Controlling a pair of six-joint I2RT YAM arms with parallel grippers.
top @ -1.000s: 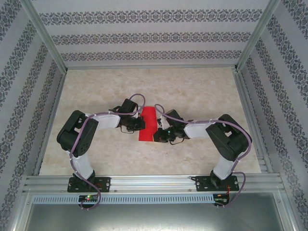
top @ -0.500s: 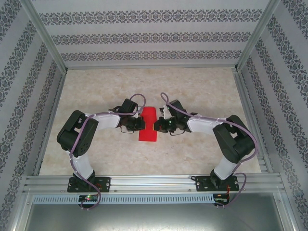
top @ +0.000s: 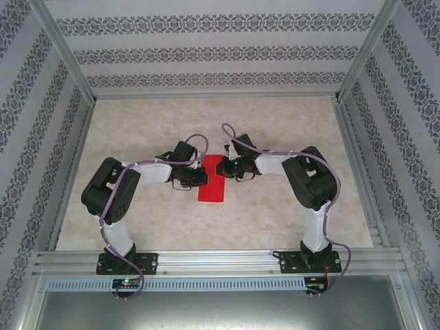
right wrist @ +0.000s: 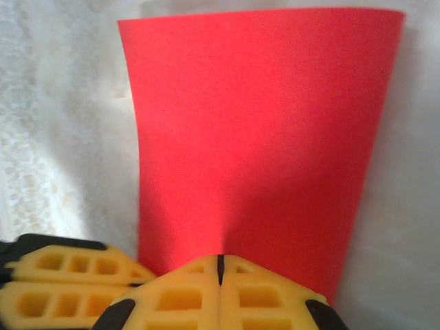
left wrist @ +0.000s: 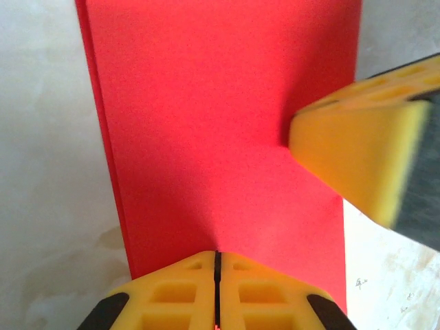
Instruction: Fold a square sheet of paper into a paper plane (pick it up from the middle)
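The square sheet of paper [top: 212, 181] lies on the table folded into a narrow bright red strip, running from near to far. In the left wrist view the paper [left wrist: 220, 130] lies flat under my left gripper [left wrist: 217, 256], which is slightly open with its tips resting on the strip's left edge. My left gripper [top: 203, 177] sits at mid-length of the strip. My right gripper [top: 224, 167] is shut, tips on the far right part of the paper [right wrist: 261, 130]. My right gripper [right wrist: 221, 258] holds nothing between its jaws. Its yellow fingers [left wrist: 357, 155] face the left gripper across the strip.
The marble-patterned table [top: 275, 130] is ringed by aluminium rails [top: 213, 260] and patterned walls. Both arms bend inward over the table's middle, with purple cables [top: 196, 139] looping above the wrists.
My right gripper has slid from the strip's near right side toward the far end. The raised right flap now lies flat and the paper looks about as wide as before. The left gripper has stayed in place.
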